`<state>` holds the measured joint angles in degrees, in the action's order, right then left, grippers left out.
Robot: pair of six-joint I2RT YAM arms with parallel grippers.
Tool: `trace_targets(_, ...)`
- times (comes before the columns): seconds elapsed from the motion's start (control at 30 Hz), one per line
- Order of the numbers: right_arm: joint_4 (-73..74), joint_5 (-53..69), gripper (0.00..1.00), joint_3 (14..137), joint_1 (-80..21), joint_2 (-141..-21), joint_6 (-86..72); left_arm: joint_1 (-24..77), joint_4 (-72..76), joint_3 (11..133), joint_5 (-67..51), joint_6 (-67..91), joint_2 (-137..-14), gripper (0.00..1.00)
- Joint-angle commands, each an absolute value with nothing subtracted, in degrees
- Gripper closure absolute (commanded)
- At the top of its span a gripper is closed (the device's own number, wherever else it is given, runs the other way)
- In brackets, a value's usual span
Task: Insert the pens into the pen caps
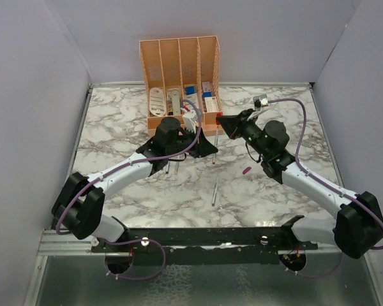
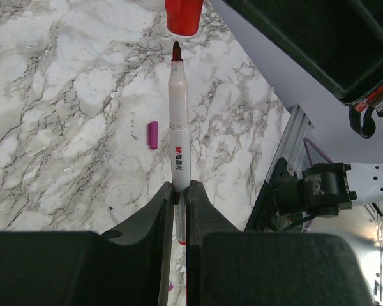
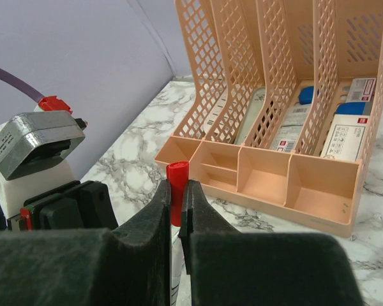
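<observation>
tabletop [image 1: 115, 127], grey-veined white marble, walled by pale panels on three sides. left tool [image 2: 180, 189]: jaws closed on the lower barrel of one of the pens [image 2: 178, 121], a grey-white stick with a dark red tip, held pointing away from the wrist camera. right tool [image 3: 177, 188]: jaws pinched tight on the red one of the pen caps [image 3: 177, 171], only its upper end showing above the fingers. in the left wrist view the red cap hangs just beyond the pen tip, roughly in line, with a narrow gap between them; tip not yet inside. both tools meet above the tabletop just in front of the right half of the peach organiser [image 3: 268, 70], a four-slot lattice rack with a low front tray, white and blue items standing in its slots; its tray lies near, behind the right tool. magenta cap [image 2: 152, 134]: loose on the marble, left of the held pen in the left wrist view, apart from it. second pen [image 1: 215, 189]: lying flat on the tabletop between the two arms, nearer the bases. purple cables loop along both arms.
</observation>
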<state>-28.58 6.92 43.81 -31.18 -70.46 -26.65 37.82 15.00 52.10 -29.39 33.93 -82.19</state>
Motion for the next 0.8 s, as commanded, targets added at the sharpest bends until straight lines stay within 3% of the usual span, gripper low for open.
trace_targets(0.0, -29.8, 7.9, 0.99, 42.9, -31.7, -68.9, -25.5, 37.7, 17.4, 54.1, -30.2, 34.4, -81.9, 1.0)
trace_targets(0.77, -27.0, 9.6, 0.99, 41.5, -32.7, -69.5, -26.4, 37.7, 18.0, 54.8, -27.7, 34.0, -82.0, 1.0)
